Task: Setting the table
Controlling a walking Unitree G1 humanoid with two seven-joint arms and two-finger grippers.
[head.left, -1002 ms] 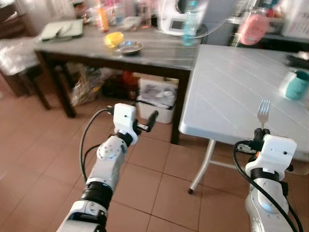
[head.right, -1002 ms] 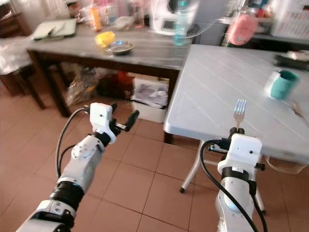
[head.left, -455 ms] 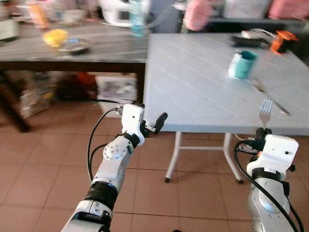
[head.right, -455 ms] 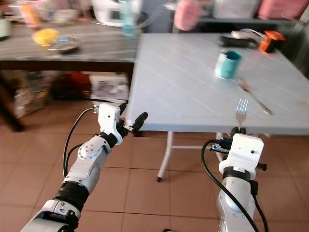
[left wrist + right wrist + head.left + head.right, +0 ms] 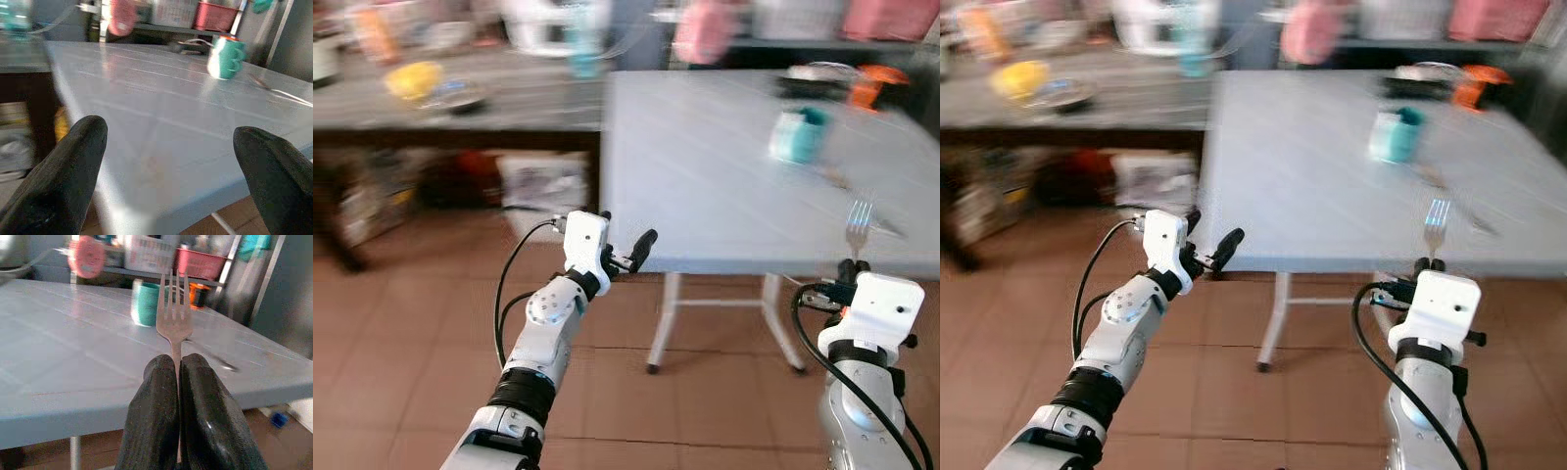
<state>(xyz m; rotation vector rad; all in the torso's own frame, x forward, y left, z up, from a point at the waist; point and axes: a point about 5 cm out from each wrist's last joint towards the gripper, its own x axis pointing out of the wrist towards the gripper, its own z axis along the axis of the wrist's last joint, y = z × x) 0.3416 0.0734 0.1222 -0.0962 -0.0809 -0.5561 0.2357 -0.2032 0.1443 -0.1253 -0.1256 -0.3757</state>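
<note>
My right gripper (image 5: 850,265) is shut on a metal fork (image 5: 858,220) that points level forward with its tines ahead, just before the near edge of the light blue folding table (image 5: 705,166). The fork (image 5: 173,323) sticks out from between the closed fingers (image 5: 154,396) in the right wrist view. My left gripper (image 5: 625,250) is open and holds nothing, at the table's near left corner. A teal mug (image 5: 798,134) stands on the table's far right part, with a piece of cutlery (image 5: 847,181) lying beside it. The teal mug (image 5: 225,58) also sits ahead in the left wrist view.
A dark grey table (image 5: 460,103) at the left carries a yellow bowl (image 5: 414,79), a metal dish (image 5: 460,96) and bottles. Boxes and bags (image 5: 548,181) lie under it. An orange object (image 5: 869,86) and a dark tray (image 5: 813,78) sit at the blue table's far edge. The floor is red tile (image 5: 411,323).
The view has swung right over the last second, so the blue table now fills the middle; it is blurred now. Both arms keep their pose, the fork still held level, pointing forward.
</note>
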